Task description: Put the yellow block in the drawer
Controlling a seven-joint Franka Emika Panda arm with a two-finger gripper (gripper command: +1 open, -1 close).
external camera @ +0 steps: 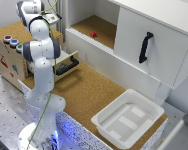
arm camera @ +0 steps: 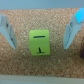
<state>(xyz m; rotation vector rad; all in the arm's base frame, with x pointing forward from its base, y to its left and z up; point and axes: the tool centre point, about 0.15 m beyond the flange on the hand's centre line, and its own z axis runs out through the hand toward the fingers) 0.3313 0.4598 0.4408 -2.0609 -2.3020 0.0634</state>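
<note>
The yellow block [arm camera: 39,42], a small cube with a dark mark on its upper face, lies on a cork surface in the wrist view. My gripper [arm camera: 40,45] is open, with one finger on each side of the block and a gap between each fingertip [arm camera: 11,40] and the block. In the exterior view the gripper [external camera: 50,19] hangs over the plywood box [external camera: 9,62], and the arm hides the block there. The light wooden drawer [external camera: 69,61] with its black bar handle [external camera: 65,67] stands pulled out of the box's front.
A white plastic tub [external camera: 128,118] sits on the cork table at the exterior view's right. Behind stands a white cabinet with a black-handled door [external camera: 145,47] and a small red object [external camera: 93,34] in its open bay. Coloured round caps [external camera: 12,41] top the box.
</note>
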